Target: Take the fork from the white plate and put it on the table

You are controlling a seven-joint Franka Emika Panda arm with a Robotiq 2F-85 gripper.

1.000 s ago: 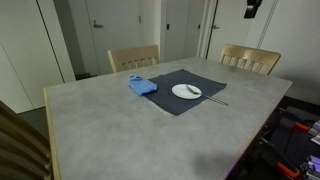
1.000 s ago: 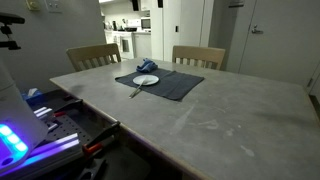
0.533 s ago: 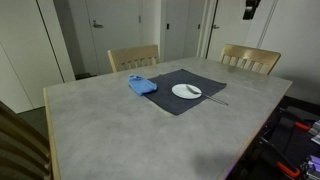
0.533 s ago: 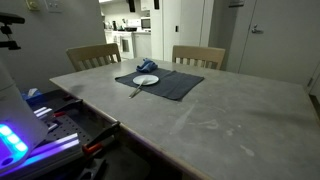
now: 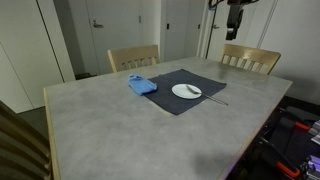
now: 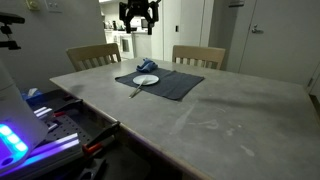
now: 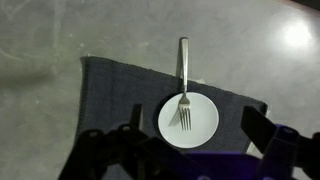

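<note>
A white plate [image 7: 190, 120] sits on a dark placemat [image 7: 120, 90]. It also shows in both exterior views [image 5: 186, 91] [image 6: 146, 80]. A silver fork [image 7: 183, 85] rests with its tines on the plate and its handle reaching out over the placemat edge. The fork also shows in both exterior views [image 5: 216, 98] [image 6: 135, 91]. My gripper [image 7: 192, 135] is open and empty, high above the plate. In both exterior views [image 5: 235, 14] [image 6: 138, 15] it hangs near the top of the picture, far above the table.
A blue cloth [image 5: 141, 85] lies on the placemat's corner next to the plate. Two wooden chairs [image 5: 133, 58] [image 5: 250, 59] stand at the table's far side. The grey table [image 5: 110, 125] stretches wide around the placemat.
The gripper has come a little lower at the top of both exterior views, over the plate. The plate, fork and cloth have not moved.
</note>
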